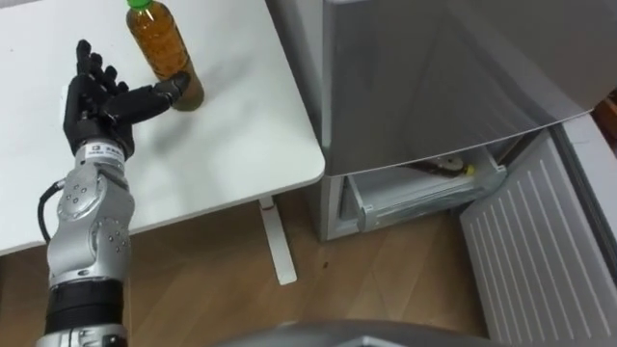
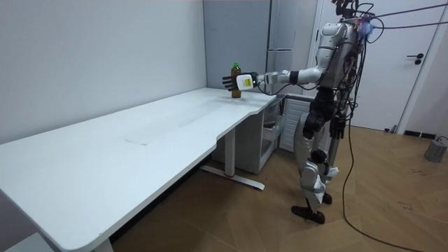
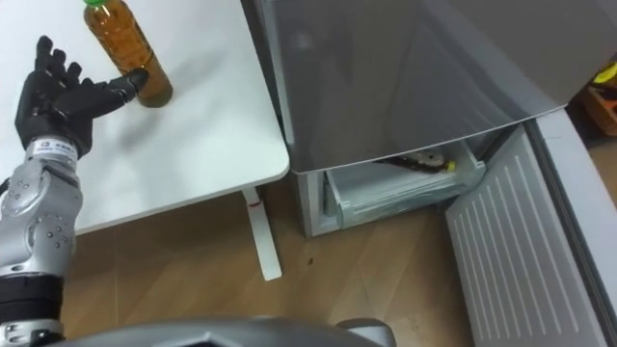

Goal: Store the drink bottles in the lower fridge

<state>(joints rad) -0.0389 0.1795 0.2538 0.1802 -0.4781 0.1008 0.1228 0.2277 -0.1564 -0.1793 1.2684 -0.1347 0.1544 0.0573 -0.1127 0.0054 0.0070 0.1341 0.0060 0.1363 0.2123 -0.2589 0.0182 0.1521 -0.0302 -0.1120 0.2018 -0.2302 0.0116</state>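
Bottle [image 1: 162, 43] of amber drink, green cap on, upright near the right-hand corner of the white table [image 1: 241, 145]; long axis vertical. Left hand [image 1: 96, 96] just at eight o'clock of it, open: fingers straight and spread, pointing to twelve o'clock, thumb stretched toward two o'clock with its tip touching the bottle's lower side. Nothing held, nothing wrapped yet.

From the room view: standing at the table's end beside the fridge [image 1: 434, 87], left arm reaching out level over the tabletop to the bottle.

Fridge at three o'clock of the table, lower door [image 1: 540, 260] open, drawer [image 1: 424, 188] at four o'clock of the bottle, with something yellow and dark inside, too small to name.

Judged as the reach-and-grasp step, early in the task. Left hand plainly the nearer one. Next move probably calls for sliding the palm toward two o'clock until flush with the bottle's side, then curling the fingers round its body. Risk: pressing with the thumb tip alone, so low down, could skid or tip a tall narrow bottle toward the table edge at three o'clock.
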